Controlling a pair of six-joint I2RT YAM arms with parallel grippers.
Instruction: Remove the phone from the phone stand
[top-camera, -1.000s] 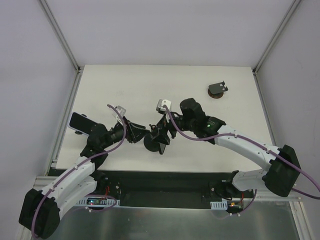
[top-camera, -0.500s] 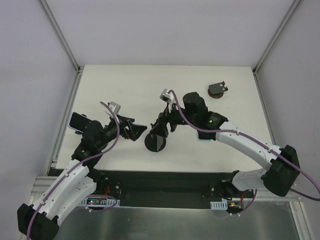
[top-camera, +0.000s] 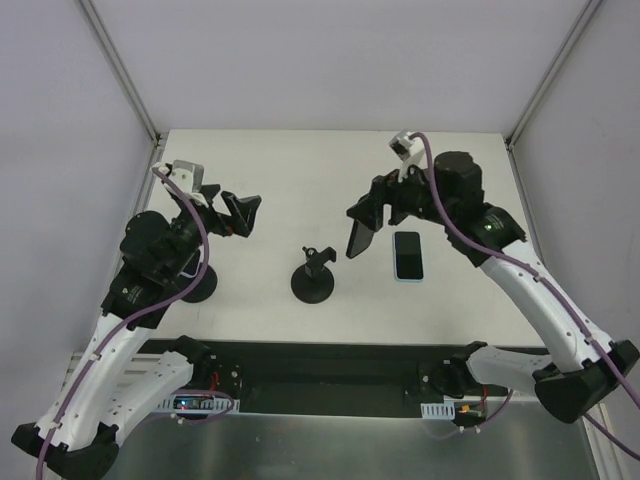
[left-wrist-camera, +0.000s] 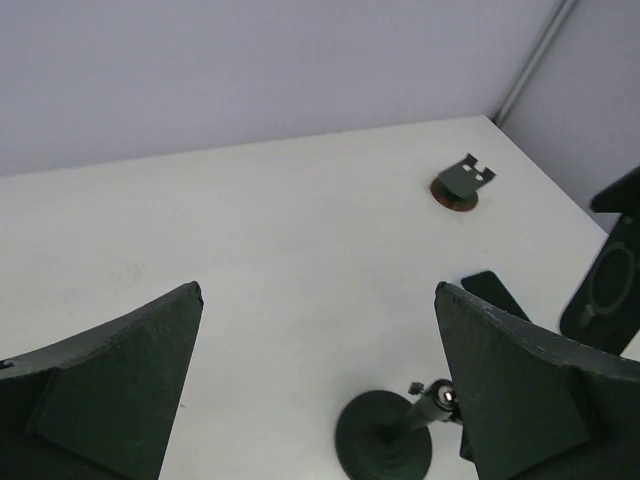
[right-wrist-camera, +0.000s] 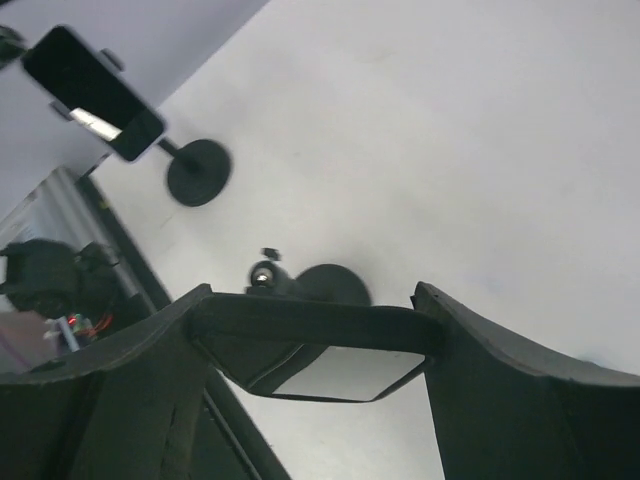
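Observation:
My right gripper (top-camera: 368, 215) is shut on the black phone (top-camera: 357, 240) and holds it on edge in the air, up and to the right of the phone stand (top-camera: 313, 280). In the right wrist view the phone (right-wrist-camera: 315, 340) spans the gap between both fingers, with the stand (right-wrist-camera: 300, 283) just above it. The stand has a round black base and a ball-joint top, with an empty phone clamp on it. My left gripper (top-camera: 238, 212) hangs open and empty above the table's left side. From the left wrist view, the stand (left-wrist-camera: 390, 435) sits low between the fingers.
A phone in a light blue case (top-camera: 407, 255) lies flat on the table right of the stand. A second stand (right-wrist-camera: 198, 172) at the left edge carries another phone (right-wrist-camera: 95, 92). A small brown-based holder (left-wrist-camera: 462, 183) stands at the back right.
Both grippers have left the stand. My left gripper opened and rose back to the left. My right gripper lifted the black phone off the stand, up and to the right.

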